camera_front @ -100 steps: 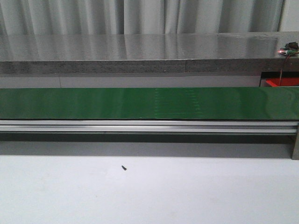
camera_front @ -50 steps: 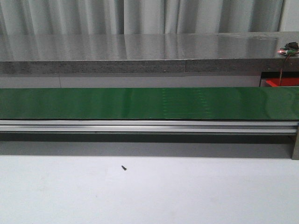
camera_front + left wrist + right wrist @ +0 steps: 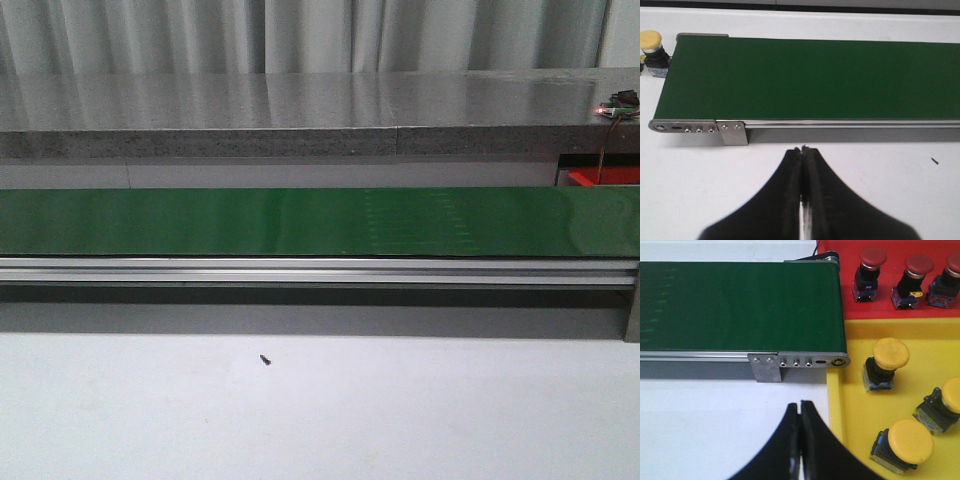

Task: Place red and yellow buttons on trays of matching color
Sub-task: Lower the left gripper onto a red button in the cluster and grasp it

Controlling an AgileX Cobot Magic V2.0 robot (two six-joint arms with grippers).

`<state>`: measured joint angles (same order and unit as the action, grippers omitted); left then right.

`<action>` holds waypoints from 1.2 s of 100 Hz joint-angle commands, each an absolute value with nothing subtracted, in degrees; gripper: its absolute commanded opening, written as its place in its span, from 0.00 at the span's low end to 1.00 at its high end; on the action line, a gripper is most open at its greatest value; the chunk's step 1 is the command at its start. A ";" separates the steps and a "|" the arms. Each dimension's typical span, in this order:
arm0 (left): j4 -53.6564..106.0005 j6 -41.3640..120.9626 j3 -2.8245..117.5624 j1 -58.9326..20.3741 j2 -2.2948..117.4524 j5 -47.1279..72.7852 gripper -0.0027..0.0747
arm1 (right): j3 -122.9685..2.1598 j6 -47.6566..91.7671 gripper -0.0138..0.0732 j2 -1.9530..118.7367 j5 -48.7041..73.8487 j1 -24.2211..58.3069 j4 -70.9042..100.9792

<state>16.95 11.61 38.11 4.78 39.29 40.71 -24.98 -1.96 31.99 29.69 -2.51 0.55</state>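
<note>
In the right wrist view a red tray (image 3: 890, 312) holds three red buttons (image 3: 867, 272), and beside it a yellow tray (image 3: 850, 405) holds three yellow buttons (image 3: 885, 362). My right gripper (image 3: 800, 403) is shut and empty over the white table, just off the yellow tray's edge. A yellow button (image 3: 652, 47) stands on the table off the belt's end in the left wrist view. My left gripper (image 3: 803, 149) is shut with nothing in it, in front of the belt's rail. Neither gripper shows in the front view. A red corner (image 3: 605, 178) peeks out at the far right there.
A long green conveyor belt (image 3: 300, 222) on an aluminium rail (image 3: 300, 270) crosses the table, with nothing on it. A small dark screw (image 3: 266, 359) lies on the white table in front. A grey counter and curtains stand behind.
A faint pattern on the green belt has shifted to the right across the frames. Nothing else has moved.
</note>
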 commanded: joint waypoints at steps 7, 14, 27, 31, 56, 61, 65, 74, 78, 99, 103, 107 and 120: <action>18.37 8.16 40.19 6.84 42.64 33.49 0.01 | -26.42 -2.06 0.08 31.82 26.10 -2.60 0.61; 18.37 7.92 41.22 8.76 45.07 33.72 0.01 | -26.42 -2.06 0.08 31.82 26.10 -2.60 0.61; 18.37 7.92 43.82 13.09 50.14 33.86 0.01 | -26.42 -2.06 0.08 31.82 26.10 -2.60 0.61; 18.37 7.92 44.84 14.33 51.63 33.86 0.01 | -26.42 -2.06 0.08 31.82 26.10 -2.60 0.61; 18.37 7.92 52.09 23.49 60.06 33.73 0.01 | -26.42 -2.06 0.08 31.82 26.10 -2.60 0.61; 18.37 7.92 53.73 25.08 61.80 33.62 0.01 | -26.42 -2.06 0.08 31.82 26.10 -2.60 0.61; 18.37 7.92 54.89 26.34 63.37 33.65 0.01 | -26.42 -2.06 0.08 31.82 26.10 -2.60 0.61; 18.37 7.92 57.96 28.74 66.94 33.65 0.01 | -26.42 -2.06 0.08 31.82 26.10 -2.60 0.61; 18.37 7.92 59.34 29.47 68.69 33.88 0.01 | -26.42 -2.06 0.08 31.82 26.10 -2.60 0.61; 18.37 7.92 67.19 31.11 78.09 35.29 0.12 | -26.42 -2.06 0.08 31.82 26.10 -2.60 0.61; 18.37 7.92 68.83 31.11 79.68 35.39 0.21 | -26.42 -2.06 0.08 31.82 26.10 -2.60 0.61; 18.62 7.92 70.55 31.11 81.89 35.67 0.32 | -26.42 -2.06 0.08 31.82 26.10 -2.60 0.61; 18.86 7.92 76.18 31.11 87.46 37.28 0.72 | -26.42 -2.06 0.08 31.82 26.10 -2.60 0.61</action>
<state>17.19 8.36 71.23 31.01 86.15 38.80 -24.98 -1.96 31.99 29.79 -2.51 0.55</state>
